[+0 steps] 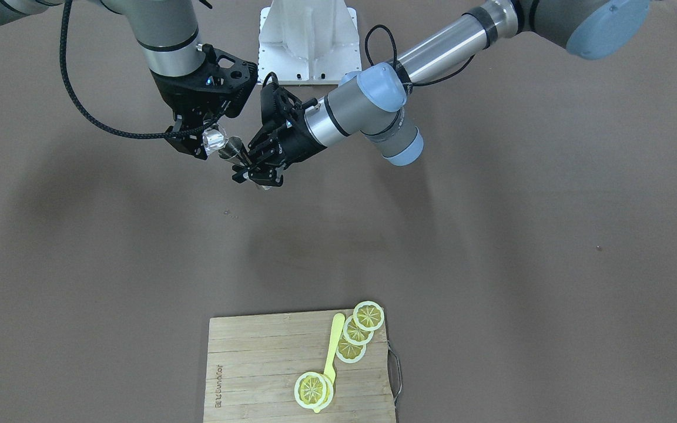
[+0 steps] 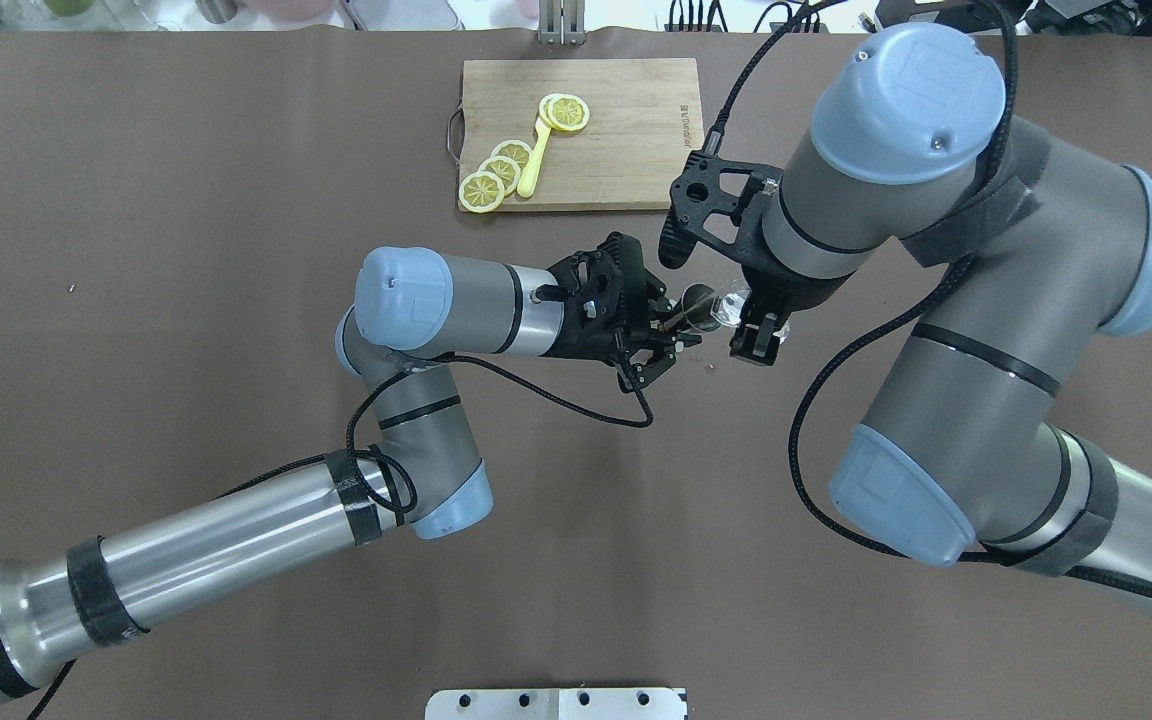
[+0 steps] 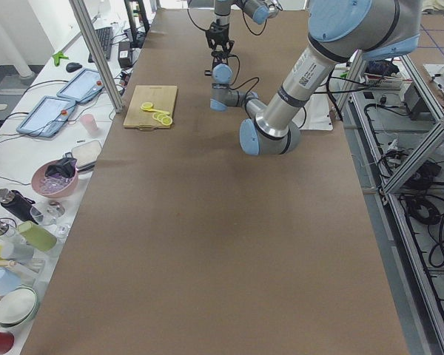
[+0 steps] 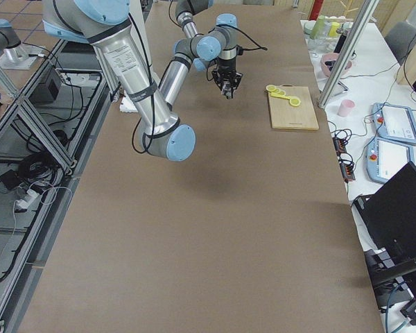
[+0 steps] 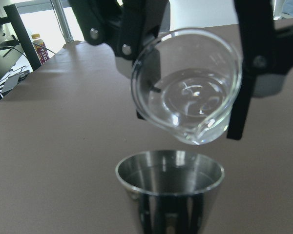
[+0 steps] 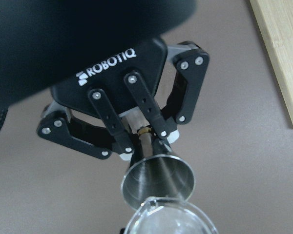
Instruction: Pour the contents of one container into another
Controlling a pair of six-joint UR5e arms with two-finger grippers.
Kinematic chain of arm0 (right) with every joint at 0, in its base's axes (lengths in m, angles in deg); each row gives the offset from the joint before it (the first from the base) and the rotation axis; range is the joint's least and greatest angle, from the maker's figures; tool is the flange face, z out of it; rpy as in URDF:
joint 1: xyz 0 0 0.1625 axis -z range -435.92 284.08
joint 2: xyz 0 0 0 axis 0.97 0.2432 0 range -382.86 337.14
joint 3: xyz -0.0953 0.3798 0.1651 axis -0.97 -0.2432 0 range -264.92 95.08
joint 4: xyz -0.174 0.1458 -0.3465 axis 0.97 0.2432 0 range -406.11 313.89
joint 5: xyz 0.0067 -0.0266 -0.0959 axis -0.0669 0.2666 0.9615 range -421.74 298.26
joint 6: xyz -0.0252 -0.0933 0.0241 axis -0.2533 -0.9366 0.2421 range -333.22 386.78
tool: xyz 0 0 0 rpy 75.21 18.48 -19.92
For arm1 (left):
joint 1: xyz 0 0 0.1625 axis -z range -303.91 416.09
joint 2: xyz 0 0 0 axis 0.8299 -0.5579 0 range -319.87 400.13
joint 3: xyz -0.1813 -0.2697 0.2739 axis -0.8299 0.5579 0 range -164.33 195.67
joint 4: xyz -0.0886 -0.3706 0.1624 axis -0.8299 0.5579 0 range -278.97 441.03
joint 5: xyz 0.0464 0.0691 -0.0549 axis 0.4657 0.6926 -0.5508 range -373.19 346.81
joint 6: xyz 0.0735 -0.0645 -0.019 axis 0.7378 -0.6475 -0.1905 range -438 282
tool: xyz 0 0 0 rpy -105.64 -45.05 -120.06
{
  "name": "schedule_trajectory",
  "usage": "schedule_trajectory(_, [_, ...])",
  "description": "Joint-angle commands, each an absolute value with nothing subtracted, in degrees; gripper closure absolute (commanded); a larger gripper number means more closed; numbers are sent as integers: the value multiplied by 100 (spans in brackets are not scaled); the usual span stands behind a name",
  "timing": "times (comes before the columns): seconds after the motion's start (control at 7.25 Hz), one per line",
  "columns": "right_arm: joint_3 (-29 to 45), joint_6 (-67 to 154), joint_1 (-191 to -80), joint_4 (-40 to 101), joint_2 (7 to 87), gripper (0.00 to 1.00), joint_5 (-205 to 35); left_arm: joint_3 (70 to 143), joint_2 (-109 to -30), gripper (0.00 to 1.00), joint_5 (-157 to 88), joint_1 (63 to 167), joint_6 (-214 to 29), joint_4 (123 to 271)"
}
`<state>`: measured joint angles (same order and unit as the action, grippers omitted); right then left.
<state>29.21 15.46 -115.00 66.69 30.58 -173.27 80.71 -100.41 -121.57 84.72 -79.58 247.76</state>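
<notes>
Glass [image 5: 188,90] – clear, with a pour lip, tilted so the lip points down at the jigger [image 5: 170,183]. It hangs just above the jigger's open mouth; the left wrist view shows a thin gap between lip and rim. Whether any liquid is in either vessel: cannot tell.

Right pincer [image 1: 208,140] – closed on the glass, one black finger [image 5: 246,73] on each side of its wall. It holds the glass in the air, off the desk [image 1: 491,235].

Jigger: polished metal, cone-shaped, mouth up but tilted toward the glass. Left pincer [image 6: 144,146] is clamped on its narrow lower part, with the cone flaring out beyond the fingertips. The jigger is also held clear of the desk.

Position: both vessels meet over the middle of the brown desk, about midway between the robot's base and the far edge. In the overhead view the left arm reaches in sideways from the left, and the right arm comes down from above on the right. The two pincers are close together but do not touch.

Well apart, at the desk's far edge, lies a wooden board [image 1: 256,358]. On it are lemon slices [image 1: 368,315]: three overlapping at one corner and two stacked nearer the middle. A yellow spoon [image 1: 332,346] lies between the groups, one end at the stacked slices.
</notes>
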Motion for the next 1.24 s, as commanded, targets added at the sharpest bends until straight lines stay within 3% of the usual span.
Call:
schedule_trajectory(0.0, [2784, 1500, -11486, 6893, 2856, 100, -17292, 8071, -10041, 100, -12156, 8474, -7958, 24776])
schedule_trajectory(1.1, [2819, 1080, -11398, 8054, 2460, 100, -16915, 8071, -10041, 100, -12156, 8465, -7958, 24785])
